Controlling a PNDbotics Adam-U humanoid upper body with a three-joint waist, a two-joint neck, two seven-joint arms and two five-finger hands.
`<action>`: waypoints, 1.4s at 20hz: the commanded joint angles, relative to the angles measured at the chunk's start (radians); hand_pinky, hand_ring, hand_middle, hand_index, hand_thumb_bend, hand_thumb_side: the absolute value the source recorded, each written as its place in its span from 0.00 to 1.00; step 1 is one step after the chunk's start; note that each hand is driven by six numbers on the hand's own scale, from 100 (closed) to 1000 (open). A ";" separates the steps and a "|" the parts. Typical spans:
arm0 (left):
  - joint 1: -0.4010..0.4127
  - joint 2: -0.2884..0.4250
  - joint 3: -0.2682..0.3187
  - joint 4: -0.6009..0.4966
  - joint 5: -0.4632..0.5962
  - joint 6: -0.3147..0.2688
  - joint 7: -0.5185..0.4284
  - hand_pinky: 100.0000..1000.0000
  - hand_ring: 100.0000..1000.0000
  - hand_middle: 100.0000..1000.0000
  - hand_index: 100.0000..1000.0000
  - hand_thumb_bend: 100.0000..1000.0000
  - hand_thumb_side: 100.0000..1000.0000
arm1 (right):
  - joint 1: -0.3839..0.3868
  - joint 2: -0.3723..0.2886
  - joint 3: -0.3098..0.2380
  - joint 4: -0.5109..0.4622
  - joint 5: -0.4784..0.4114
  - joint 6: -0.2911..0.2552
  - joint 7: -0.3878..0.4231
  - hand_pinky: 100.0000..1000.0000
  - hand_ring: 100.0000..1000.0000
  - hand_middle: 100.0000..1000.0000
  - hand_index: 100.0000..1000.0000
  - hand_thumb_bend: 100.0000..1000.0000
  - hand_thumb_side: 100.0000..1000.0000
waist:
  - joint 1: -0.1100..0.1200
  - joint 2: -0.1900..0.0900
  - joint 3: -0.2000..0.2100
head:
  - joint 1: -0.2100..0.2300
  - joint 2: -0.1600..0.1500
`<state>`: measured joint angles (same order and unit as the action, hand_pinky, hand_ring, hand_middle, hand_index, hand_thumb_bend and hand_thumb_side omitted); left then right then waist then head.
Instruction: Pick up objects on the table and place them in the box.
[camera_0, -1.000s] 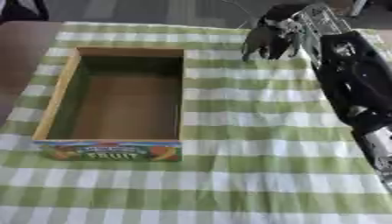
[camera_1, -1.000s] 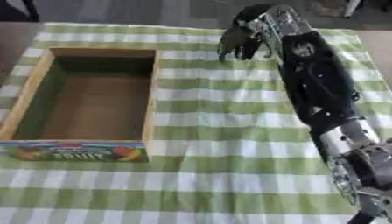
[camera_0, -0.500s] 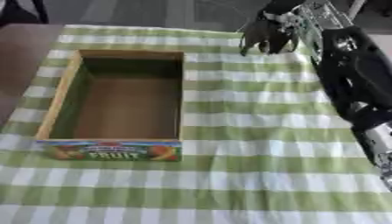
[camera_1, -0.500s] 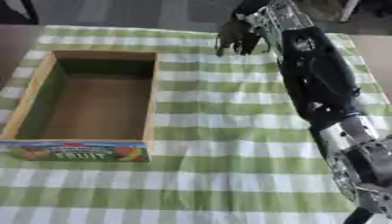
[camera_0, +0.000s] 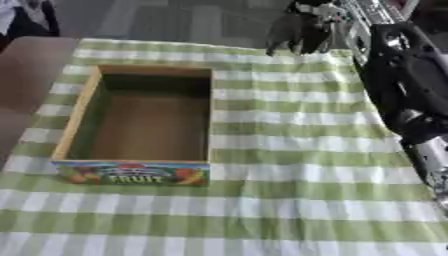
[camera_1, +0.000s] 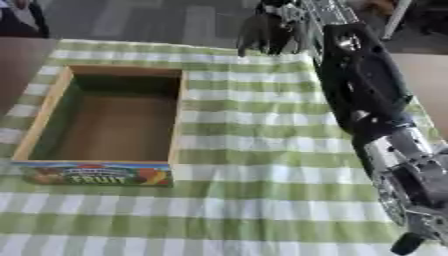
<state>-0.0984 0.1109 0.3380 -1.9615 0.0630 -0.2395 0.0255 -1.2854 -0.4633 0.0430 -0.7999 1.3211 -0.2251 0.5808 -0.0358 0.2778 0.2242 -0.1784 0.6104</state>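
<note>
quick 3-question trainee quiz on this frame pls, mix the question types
1. True or false: the box already holds an object.
2. Multiple choice: where is the right hand? A) inside the box B) at the far edge of the checked cloth, right of the box C) resting at a lower corner
3. Fill in: the printed front panel of the box bears the word ____.

Key:
1. False. Only its bare brown floor shows.
2. B. The right arm reaches up the view's right side, fingers hanging down over the cloth's far edge. Whether they hold anything cannot be told.
3. FRUIT
</note>
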 joint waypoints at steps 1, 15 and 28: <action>-0.010 0.030 0.004 -0.023 0.004 0.007 0.003 0.28 0.31 0.68 0.52 0.00 0.78 | -0.035 -0.008 0.019 -0.053 -0.056 -0.027 0.014 0.88 0.87 0.55 0.57 0.00 0.21 | 0.003 -0.032 0.001 | 0.005 0.017; -0.006 0.038 -0.006 -0.025 0.015 0.025 0.001 0.28 0.32 0.68 0.53 0.00 0.78 | -0.033 0.032 0.170 -0.265 -0.414 -0.107 0.124 0.87 0.85 0.53 0.57 0.00 0.32 | 0.007 -0.078 -0.010 | -0.007 0.094; -0.013 0.035 -0.016 -0.029 0.025 0.037 -0.007 0.28 0.32 0.68 0.53 0.00 0.78 | -0.040 0.182 0.217 -0.308 -0.461 -0.066 0.160 0.87 0.84 0.54 0.58 0.00 0.29 | 0.004 -0.090 0.004 | -0.015 0.084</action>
<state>-0.0988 0.1234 0.3246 -1.9704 0.0805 -0.2056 0.0189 -1.3019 -0.2846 0.2656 -1.0864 0.8693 -0.2943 0.7422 -0.0365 0.2075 0.2272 -0.1892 0.7014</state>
